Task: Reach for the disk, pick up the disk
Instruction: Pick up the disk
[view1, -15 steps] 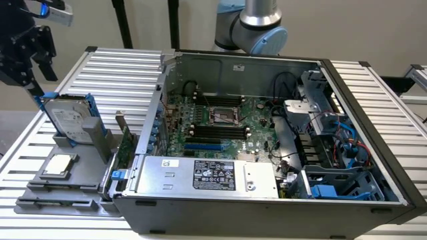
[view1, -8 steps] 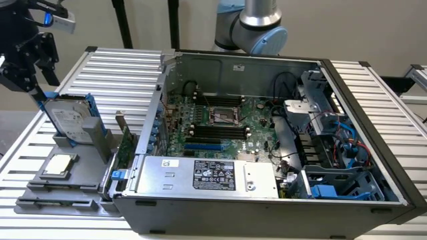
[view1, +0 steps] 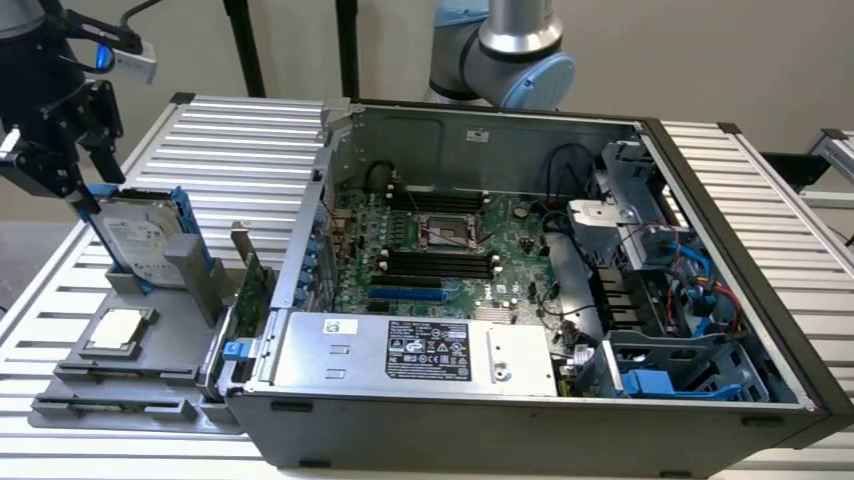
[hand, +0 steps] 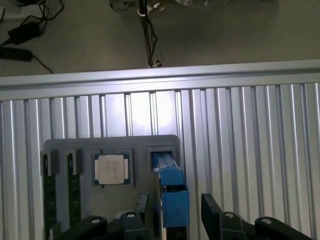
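Gripper (hand: 176, 210) sits over the disk (view1: 134, 235), jaws wide, one to each side of its blue top edge. The disk stands upright in a grey holder (view1: 80, 385) on the tabletop (view1: 227, 150), beside the open case (view1: 534, 420), at the exterior view's left. A chip (view1: 118, 330) lies flat near it.

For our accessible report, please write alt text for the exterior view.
An open gripper hangs just over the disk, which stands on edge in a grey holder at the exterior view's left; an opened computer case lies beside it.
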